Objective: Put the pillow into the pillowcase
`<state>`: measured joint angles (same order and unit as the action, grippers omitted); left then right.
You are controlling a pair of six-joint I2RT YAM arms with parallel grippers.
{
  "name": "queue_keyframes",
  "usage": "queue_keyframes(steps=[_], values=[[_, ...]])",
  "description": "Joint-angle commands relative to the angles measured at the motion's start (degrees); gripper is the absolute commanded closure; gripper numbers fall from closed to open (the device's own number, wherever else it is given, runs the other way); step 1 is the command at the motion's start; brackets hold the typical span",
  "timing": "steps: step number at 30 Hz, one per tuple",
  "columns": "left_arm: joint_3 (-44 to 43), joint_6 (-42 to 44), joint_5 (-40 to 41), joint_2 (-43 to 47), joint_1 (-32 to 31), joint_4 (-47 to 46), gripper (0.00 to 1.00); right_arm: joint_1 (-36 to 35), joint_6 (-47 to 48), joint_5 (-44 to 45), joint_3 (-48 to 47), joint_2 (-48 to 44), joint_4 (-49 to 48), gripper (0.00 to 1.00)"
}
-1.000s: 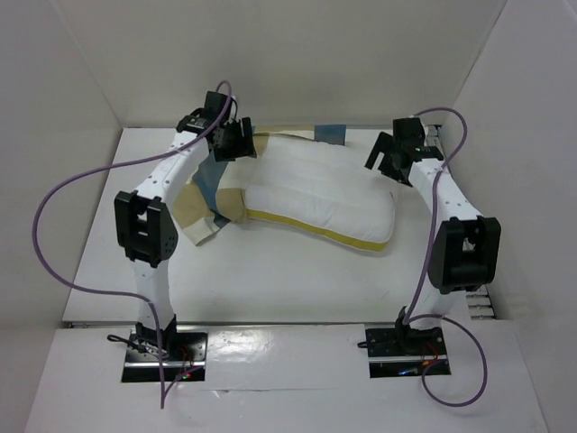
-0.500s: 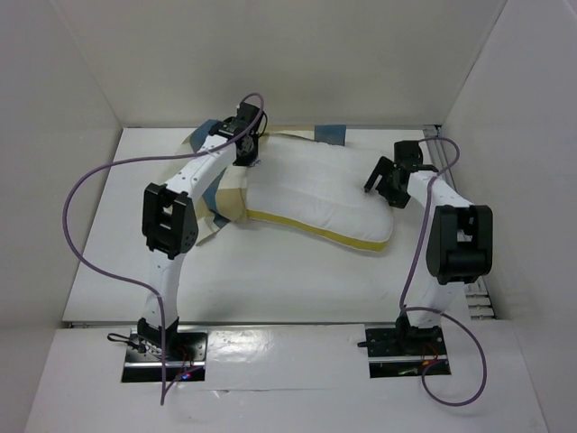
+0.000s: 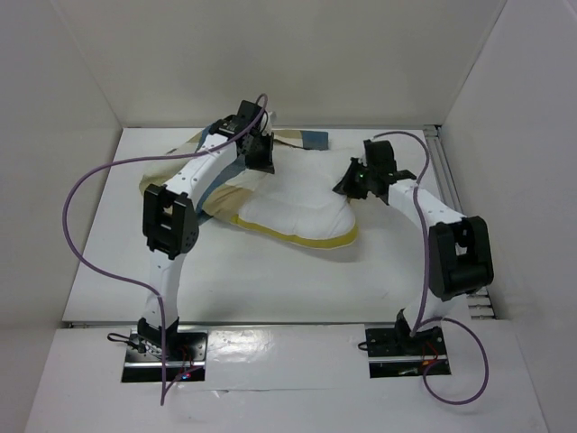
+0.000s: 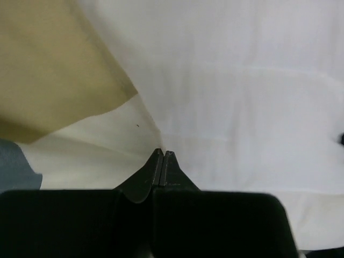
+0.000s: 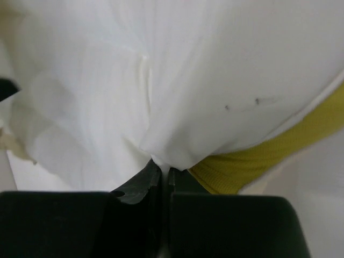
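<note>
The white pillow (image 3: 297,206) with yellow piping lies bunched at the middle back of the table. Its left end goes under the blue, tan and cream checked pillowcase (image 3: 212,185). My left gripper (image 3: 264,164) is at the case's opening by the pillow's back left. In the left wrist view the gripper (image 4: 162,153) is shut where the pillowcase (image 4: 54,70) edge meets the pillow (image 4: 242,107). My right gripper (image 3: 347,187) is at the pillow's right end. In the right wrist view this gripper (image 5: 164,167) pinches a fold of the pillow (image 5: 188,70) beside the piping (image 5: 258,156).
White walls close in the table (image 3: 270,280) on the left, back and right. A metal rail (image 3: 444,171) runs along the right edge. Purple cables (image 3: 81,194) loop off both arms. A strip of the pillowcase (image 3: 306,138) sticks out behind the pillow.
Both grippers went from open to shut on cloth. The right arm swung left, dragging the pillow's right end toward the case, so the pillow is shorter and bunched. The pillowcase spread farther left.
</note>
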<state>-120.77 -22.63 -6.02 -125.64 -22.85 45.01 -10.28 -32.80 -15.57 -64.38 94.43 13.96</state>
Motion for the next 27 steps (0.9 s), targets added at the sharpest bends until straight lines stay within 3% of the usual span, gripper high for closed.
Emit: queue_keyframes(steps=[1, 6, 11, 17, 21, 23, 24, 25, 27], values=[[-4.46, -3.73, -26.80, 4.79, -2.46, -3.35, 1.00, -7.97, -2.54, -6.50, -10.12, -8.81, 1.12, 1.00], [-3.59, -8.12, -31.16, 11.47, -2.46, -7.22, 1.00, -14.49, -2.01, -0.17, -11.91, -16.55, 7.57, 1.00], [-7.19, -8.66, -28.87, 10.25, -2.46, -4.68, 1.00, -24.07, -6.92, 4.41, -2.78, -22.53, 6.88, 1.00], [-1.58, -8.75, -22.65, 10.95, -2.46, -2.40, 1.00, -39.17, -12.81, 13.28, 11.26, -20.00, 1.52, 1.00], [-2.53, -5.07, -13.95, 9.72, -2.46, 3.49, 1.00, -44.20, -10.03, 10.13, 10.43, -15.60, -1.39, 1.00], [-4.55, -3.92, -12.53, 8.14, -2.46, 5.77, 0.87, -44.74, -5.37, 10.72, 3.09, -13.76, 2.45, 0.62], [-5.17, -3.39, -11.91, 8.13, -2.46, 6.31, 0.64, -45.78, -3.52, 13.00, 0.51, -13.14, 8.40, 0.43], [-5.18, -2.86, -11.91, 8.13, -2.46, 6.31, 0.53, -46.31, -0.28, 15.20, -1.78, -13.13, 11.07, 0.25], [-5.18, -2.24, -10.77, 9.45, -2.46, 6.31, 0.35, -45.45, 1.59, 21.88, -5.57, -15.50, 16.16, 0.21]])
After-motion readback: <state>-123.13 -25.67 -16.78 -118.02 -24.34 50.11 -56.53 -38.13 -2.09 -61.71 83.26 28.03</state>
